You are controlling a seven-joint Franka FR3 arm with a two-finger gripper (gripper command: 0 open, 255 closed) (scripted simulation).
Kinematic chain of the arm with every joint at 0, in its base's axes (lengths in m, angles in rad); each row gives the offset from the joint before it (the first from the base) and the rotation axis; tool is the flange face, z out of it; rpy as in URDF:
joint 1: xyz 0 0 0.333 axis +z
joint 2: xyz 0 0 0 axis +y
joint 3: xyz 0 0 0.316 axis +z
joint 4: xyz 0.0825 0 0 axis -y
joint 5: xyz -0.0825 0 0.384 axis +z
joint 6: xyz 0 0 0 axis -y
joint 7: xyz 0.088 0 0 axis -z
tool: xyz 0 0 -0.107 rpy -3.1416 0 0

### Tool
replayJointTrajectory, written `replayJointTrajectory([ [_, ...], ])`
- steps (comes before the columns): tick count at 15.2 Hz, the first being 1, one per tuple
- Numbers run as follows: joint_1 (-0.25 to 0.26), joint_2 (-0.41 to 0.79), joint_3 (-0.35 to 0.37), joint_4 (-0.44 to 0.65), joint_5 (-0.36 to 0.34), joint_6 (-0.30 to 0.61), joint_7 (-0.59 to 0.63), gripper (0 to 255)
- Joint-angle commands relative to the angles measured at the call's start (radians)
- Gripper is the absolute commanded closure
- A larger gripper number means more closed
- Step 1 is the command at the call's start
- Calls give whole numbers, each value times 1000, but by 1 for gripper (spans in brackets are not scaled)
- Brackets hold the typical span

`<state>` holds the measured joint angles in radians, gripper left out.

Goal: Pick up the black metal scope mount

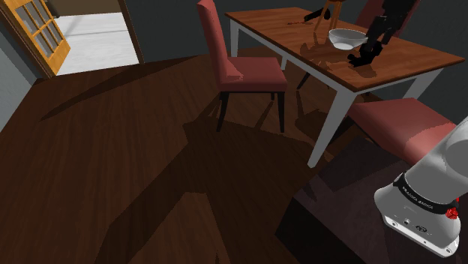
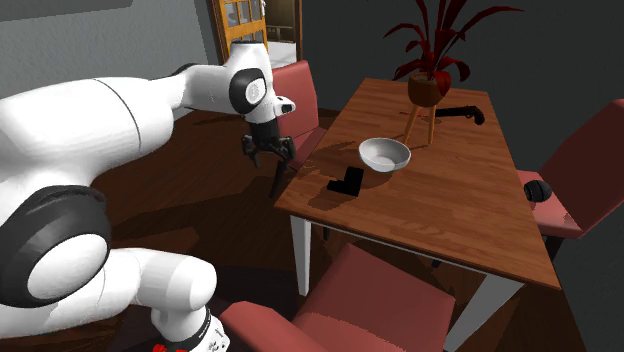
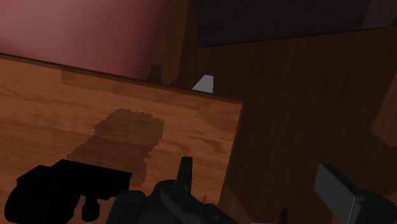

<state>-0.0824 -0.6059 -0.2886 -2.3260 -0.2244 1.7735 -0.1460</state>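
in the second exterior view the black scope mount [image 2: 348, 182] lies on the table [image 2: 440, 220] at eight o'clock of the bowl [image 2: 385, 154]; the gripper [image 2: 268, 158] hangs at its nine o'clock, jaws apart, empty.

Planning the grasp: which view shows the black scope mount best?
The second exterior view: the scope mount lies whole, L-shaped, beside the white bowl. The shoulder view shows it as a small dark shape; the wrist view gives a featureless black silhouette.
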Motion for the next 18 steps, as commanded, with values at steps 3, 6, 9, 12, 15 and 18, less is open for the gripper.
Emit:
replayJointTrajectory([
  [3, -5, 97, -97, 63, -7, 68, -110, 0],
  [6, -2, 180, -169, 121, 8, 114, -195, 0],
  [9, 5, 273, -241, 190, 44, 155, -287, 0],
  [12, 12, 380, -312, 271, 105, 186, -390, 0],
  [15, 11, 502, -378, 366, 196, 205, -504, 0],
  [18, -12, 641, -427, 477, 314, 204, -627, 0],
])
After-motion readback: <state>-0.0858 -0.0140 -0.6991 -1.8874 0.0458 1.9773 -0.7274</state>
